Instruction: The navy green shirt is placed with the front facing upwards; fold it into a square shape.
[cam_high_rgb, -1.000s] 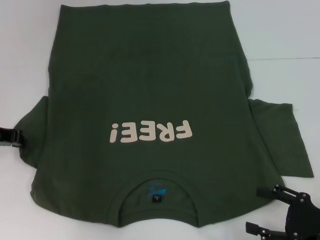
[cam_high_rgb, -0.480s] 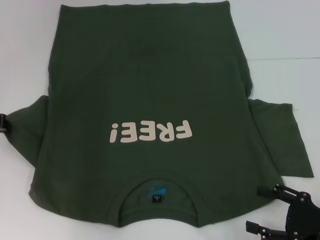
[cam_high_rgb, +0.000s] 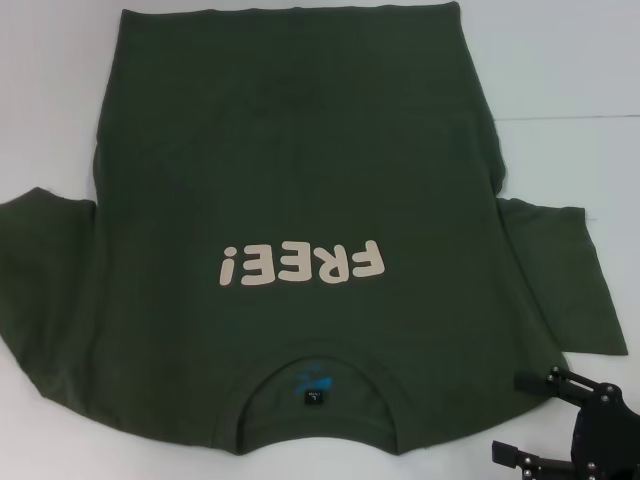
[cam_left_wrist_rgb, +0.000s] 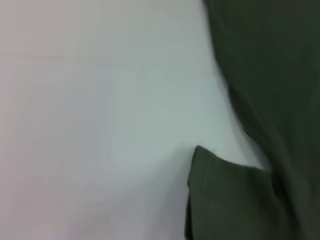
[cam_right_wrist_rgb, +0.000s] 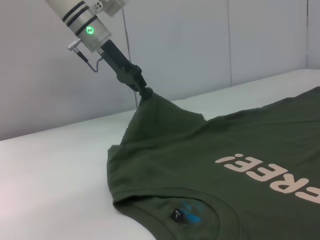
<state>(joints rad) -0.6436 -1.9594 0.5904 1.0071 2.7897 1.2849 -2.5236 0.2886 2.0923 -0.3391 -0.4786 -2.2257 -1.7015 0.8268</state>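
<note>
The navy green shirt (cam_high_rgb: 300, 200) lies front up on the white table (cam_high_rgb: 40, 100), and it covers most of the table top. Its round collar (cam_high_rgb: 315, 375) is at the near edge, and the bottom hem is at the far side. The cream word "FREE!" (cam_high_rgb: 302, 264) sits across the chest, a little way beyond the collar. A small black tag (cam_high_rgb: 314, 398) with blue print beside it shows inside the neck. The right sleeve (cam_high_rgb: 560, 275) lies flat on the table, spread out to the right. The left sleeve (cam_right_wrist_rgb: 160, 112) is lifted up off the table into a point. The left gripper (cam_right_wrist_rgb: 142, 90) is pinching the tip of that sleeve and holding it up in the air, out past the left side of the shirt. Its fingers are closed tight on the cloth. The right gripper (cam_high_rgb: 535, 420) sits low at the near right corner, just beside the shirt's right shoulder. Its two black fingers (cam_high_rgb: 540, 382) are spread apart and they hold nothing.
</note>
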